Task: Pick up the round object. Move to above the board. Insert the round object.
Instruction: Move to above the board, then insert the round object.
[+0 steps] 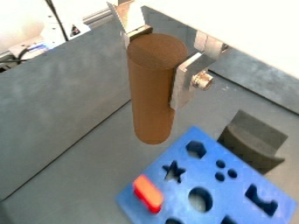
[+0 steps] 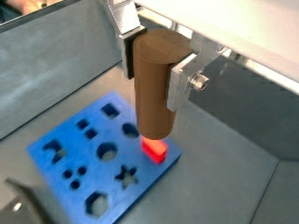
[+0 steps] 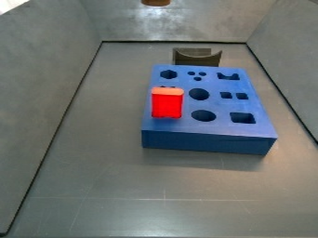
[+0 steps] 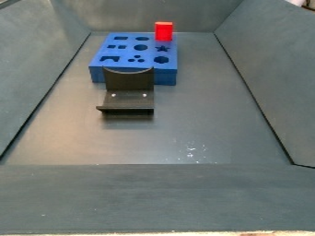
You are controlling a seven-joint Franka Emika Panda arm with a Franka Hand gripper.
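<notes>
My gripper (image 1: 156, 66) is shut on the round object (image 1: 152, 105), a brown wooden cylinder peg held upright between the silver fingers (image 1: 184, 83). Both wrist views show it, with the gripper (image 2: 155, 74) gripping the peg (image 2: 155, 118) near its upper end. It hangs well above the floor. The blue board (image 1: 222, 188) with several cut-out holes lies flat below; in a wrist view the peg's lower end appears over the board's (image 2: 65, 136) edge by the red block. In a side view only the peg's tip (image 3: 155, 3) shows, high beyond the board (image 3: 205, 141). The board also shows in the other side view (image 4: 129, 76).
A red cube-like block (image 3: 166, 102) stands on the board near one edge (image 4: 164, 31). A small dark grey curved-top holder (image 3: 194, 56) sits on the floor right next to the board. Grey walls enclose the workspace.
</notes>
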